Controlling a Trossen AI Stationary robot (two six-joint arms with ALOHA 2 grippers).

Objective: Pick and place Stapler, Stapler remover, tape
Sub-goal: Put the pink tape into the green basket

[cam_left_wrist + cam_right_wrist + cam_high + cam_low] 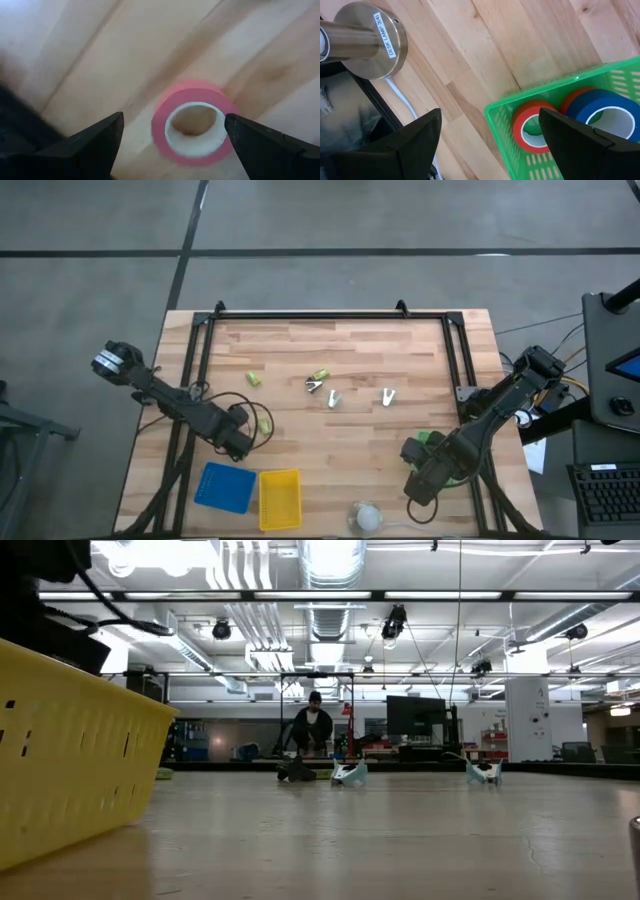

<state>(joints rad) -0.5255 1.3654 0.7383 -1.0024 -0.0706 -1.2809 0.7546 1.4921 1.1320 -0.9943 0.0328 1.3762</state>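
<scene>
I see the wooden table (340, 370), lower left, my left gripper (170, 132) spread wide, empty, over a pink tape roll (192, 125); right gripper (487, 135) wide, empty, lower right.

A grey concrete floor (320, 215) fills the upper part of the high view, crossed by dark seam lines. The wooden worktop (330, 440) sits inside a black metal frame (310, 314). In the low view, bright ceiling lights (150, 552) and silver ducts (330, 570) run overhead in a large open hall. A person (313, 725) stands far back at centre, beside a dark monitor (415, 715).
</scene>
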